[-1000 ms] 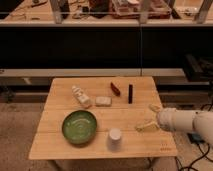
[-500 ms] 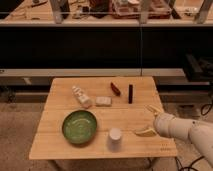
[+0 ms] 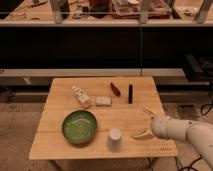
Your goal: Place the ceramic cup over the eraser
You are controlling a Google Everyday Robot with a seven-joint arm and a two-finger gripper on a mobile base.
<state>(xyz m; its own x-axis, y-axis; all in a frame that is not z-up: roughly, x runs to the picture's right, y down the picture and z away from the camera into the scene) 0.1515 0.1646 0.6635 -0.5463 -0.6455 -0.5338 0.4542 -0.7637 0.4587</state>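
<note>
Camera view, and right at the near edge the action is tightening up. The gripper (image 3: 145,123) hangs well above the near right part of the table (image 3: 50,145), its 2 fingers splayed wide with nothing between them. Over the last second it has sunk and edged toward the front edge, the forearm dropping with it, and the spread of the fingers has not changed at all.

The ceramic cup (image 3: 115,138) stands upright just beside the gripper's nearer fingertip, close but apart from it, on the side the open jaws face. No contact yet. I read this as the approach to the pick, early in the task, with the cup not yet lifted.

Past the cup from the gripper sits the green bowl (image 3: 79,126), near enough that a wide sweep could nudge it.

Further back from the gripper, a pale block (image 3: 103,101) lies mid-table, with a white bottle-like figure (image 3: 81,96) on its side just beyond it.

Furthest back, the eraser (image 3: 130,93), a slim black bar, lies almost straight behind the gripper toward the far edge, well apart from it. A dark red oblong thing (image 3: 115,89) lies just beside it. That neighbour leaves little room for lowering the cup.
</note>
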